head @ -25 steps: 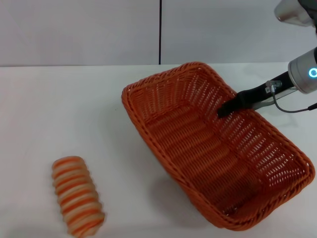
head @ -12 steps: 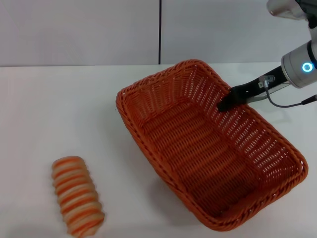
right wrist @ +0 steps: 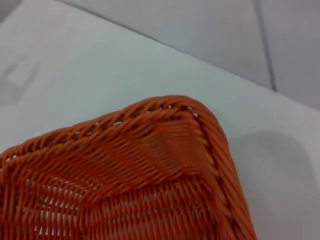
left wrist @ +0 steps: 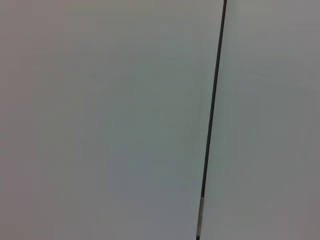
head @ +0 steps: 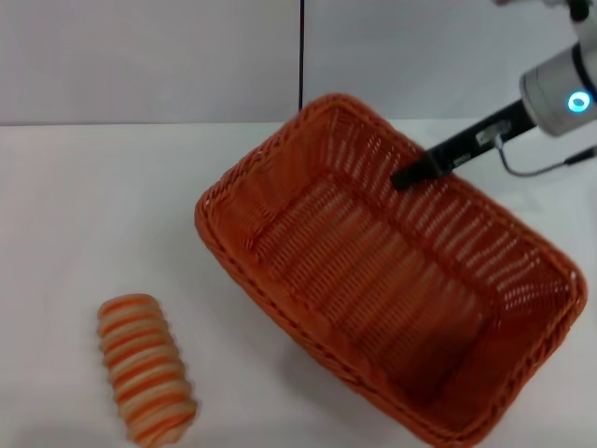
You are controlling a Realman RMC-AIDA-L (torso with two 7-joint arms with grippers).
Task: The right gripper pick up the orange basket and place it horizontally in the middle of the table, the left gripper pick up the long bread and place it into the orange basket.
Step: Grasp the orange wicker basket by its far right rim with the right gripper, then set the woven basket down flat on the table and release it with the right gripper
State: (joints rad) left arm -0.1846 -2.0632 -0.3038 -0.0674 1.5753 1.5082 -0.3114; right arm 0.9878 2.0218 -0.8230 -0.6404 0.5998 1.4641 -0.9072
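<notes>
The orange basket (head: 373,280) hangs tilted over the right half of the white table (head: 93,205), one corner raised toward the wall. My right gripper (head: 410,175) reaches in from the upper right and is shut on the basket's far long wall, one black finger showing inside. The right wrist view shows a basket corner (right wrist: 125,170) above the tabletop (right wrist: 100,65). The long bread (head: 146,369), striped orange and cream, lies at the front left of the table, well apart from the basket. My left gripper is out of view.
A grey wall with a vertical black seam (head: 301,56) stands behind the table; the left wrist view shows only that wall and seam (left wrist: 212,115). Bare tabletop lies between the bread and the basket.
The right gripper has carried the basket leftward and up; the basket has turned and now tilts, its near-left rim closer to the table's middle. The bread has not moved.
</notes>
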